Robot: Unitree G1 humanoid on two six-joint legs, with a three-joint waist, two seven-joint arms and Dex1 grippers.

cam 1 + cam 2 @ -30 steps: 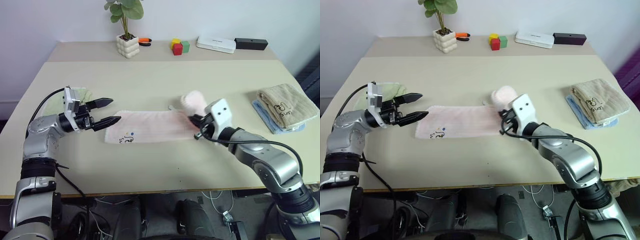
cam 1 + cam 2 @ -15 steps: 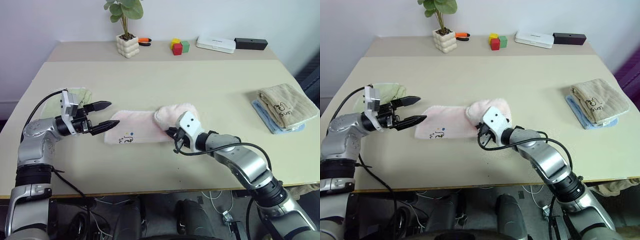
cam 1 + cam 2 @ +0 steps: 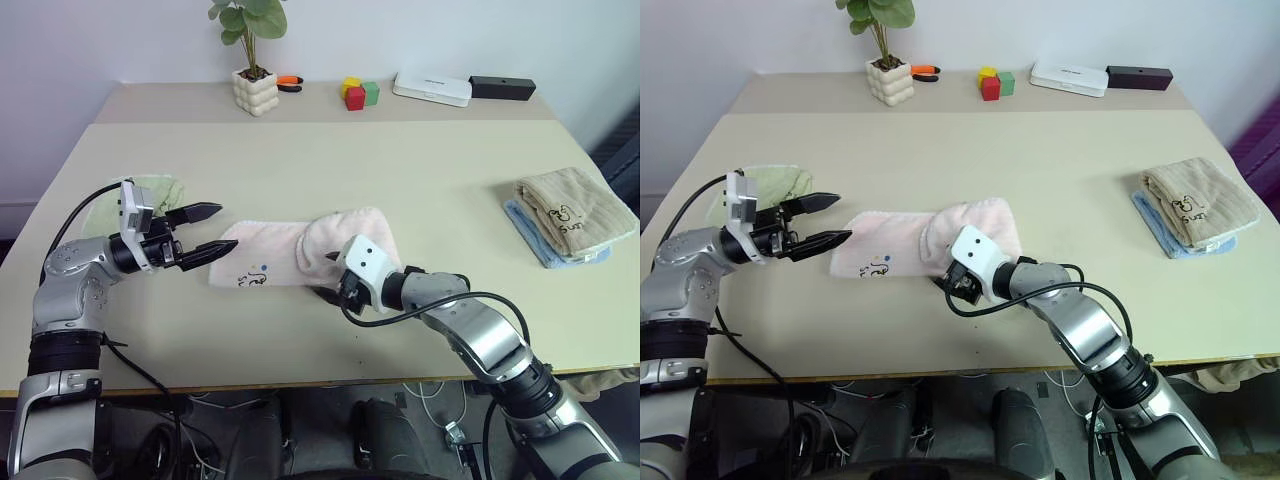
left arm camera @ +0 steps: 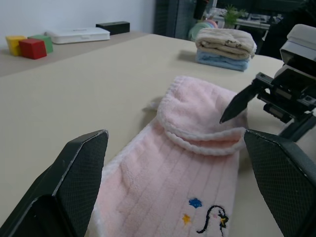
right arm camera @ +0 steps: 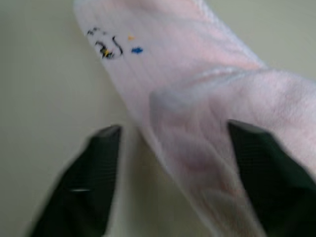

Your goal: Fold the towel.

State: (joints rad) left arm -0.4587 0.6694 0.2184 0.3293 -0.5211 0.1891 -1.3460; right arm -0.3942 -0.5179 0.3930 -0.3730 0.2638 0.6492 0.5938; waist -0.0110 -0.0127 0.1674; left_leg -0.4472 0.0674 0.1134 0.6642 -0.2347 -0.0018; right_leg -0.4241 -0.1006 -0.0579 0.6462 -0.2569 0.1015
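Pink terry towel point(image 3: 300, 250) is laid between both grippers, its right end folded over. Right gripper point(image 4: 237, 106) is spread at that fold, gripping nothing. Left gripper point(image 3: 212, 232) is held wide apart, empty, just beside the left end.

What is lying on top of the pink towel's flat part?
The towel's own other end, folded back over it. The layer beneath that fold is hidden. The printed mark stays uncovered.

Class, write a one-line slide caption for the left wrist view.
Open left gripper faces the half-folded pink towel; open right gripper beside the fold.
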